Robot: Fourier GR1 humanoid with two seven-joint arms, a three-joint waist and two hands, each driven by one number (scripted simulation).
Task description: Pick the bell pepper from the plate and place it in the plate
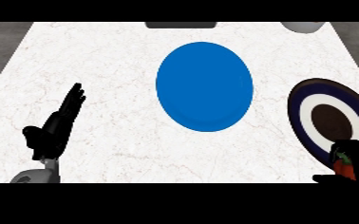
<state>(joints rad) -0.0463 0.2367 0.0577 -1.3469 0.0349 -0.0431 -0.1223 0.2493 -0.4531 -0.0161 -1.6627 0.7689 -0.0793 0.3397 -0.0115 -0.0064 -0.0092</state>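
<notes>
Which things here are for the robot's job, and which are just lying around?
For the job: bell pepper, right hand curled round it, dark ringed plate, blue plate.
Just lying about: left hand resting open at the left, grey slab and pale round thing at the far edge.

left robot hand [53, 127]: fingers straight, resting; right robot hand [332, 178]: curled round bell pepper [344, 165]
</notes>
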